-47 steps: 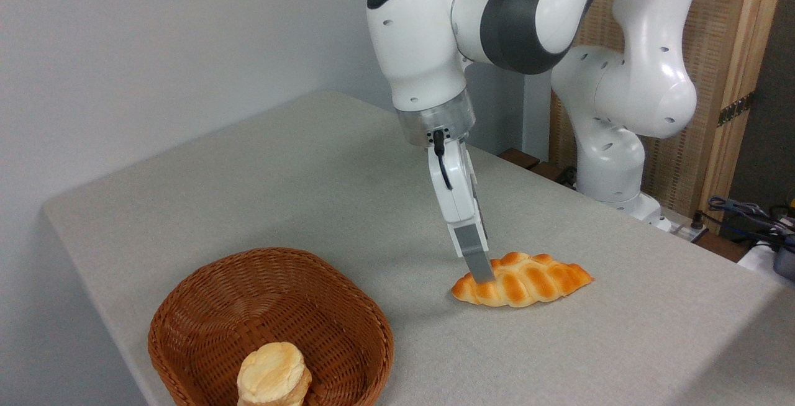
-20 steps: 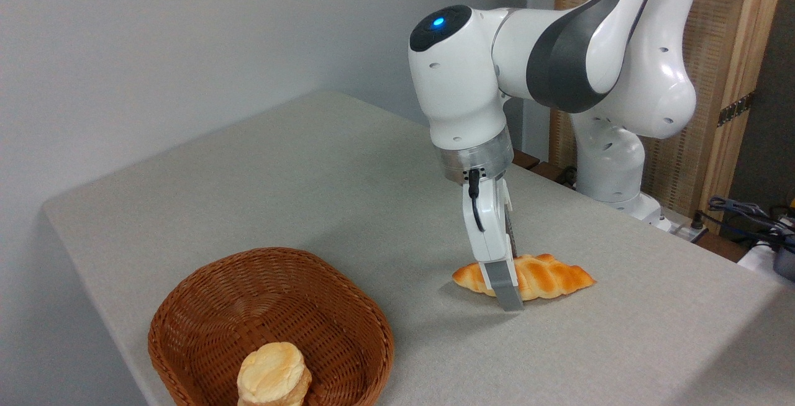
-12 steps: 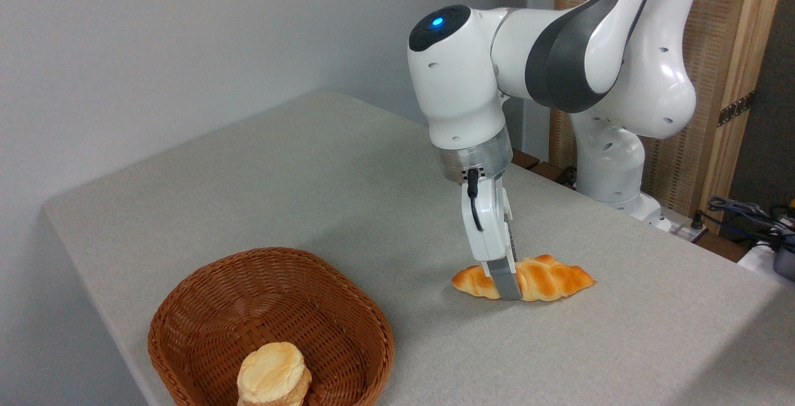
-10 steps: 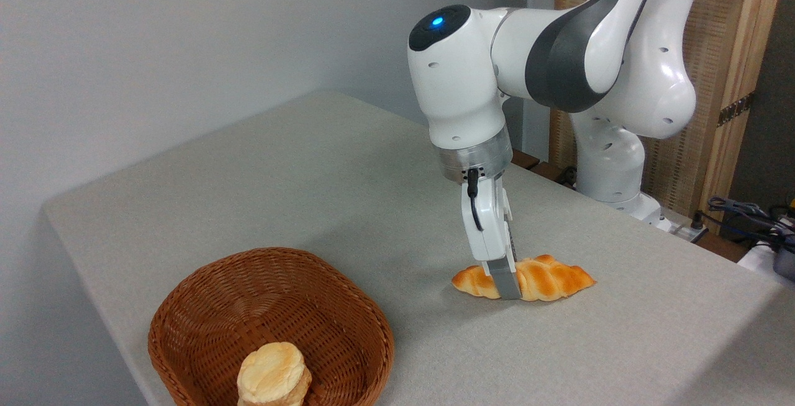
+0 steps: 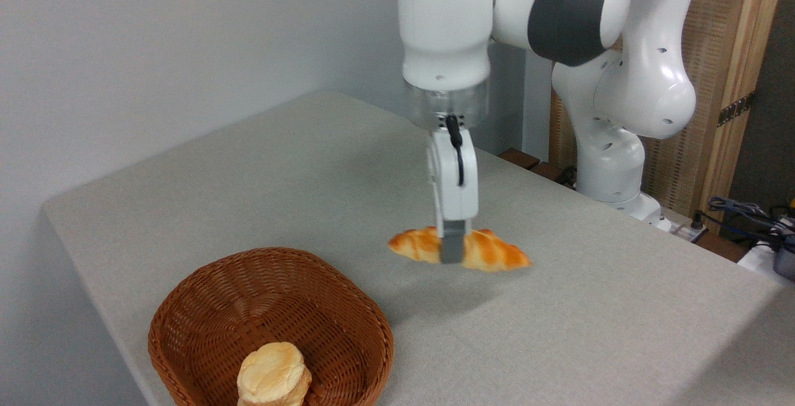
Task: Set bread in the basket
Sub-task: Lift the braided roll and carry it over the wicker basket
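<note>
Claw [image 5: 451, 251] clamped across the middle of the bread [image 5: 490, 251], which hangs level and clear of the bench [image 5: 621, 306], shadow beneath. Bread is up and to the right of the basket [image 5: 205, 306], apart from it. A pale round bun [image 5: 273, 374] sits at the basket's near edge.

**Open bench between load and basket**

The claw [image 5: 451, 251], clamped on the bread [image 5: 459, 249], hangs above the bench [image 5: 261, 170] with a shadow beneath it, clear of the surface. Between it and the basket [image 5: 271, 319] lies only bare bench; nothing stands in that stretch. Inside the basket, a pale round stacked bread [image 5: 274, 374] takes up the near part, while the far and middle floor is free. The wall [image 5: 155, 40] closes off the left and back sides.
</note>
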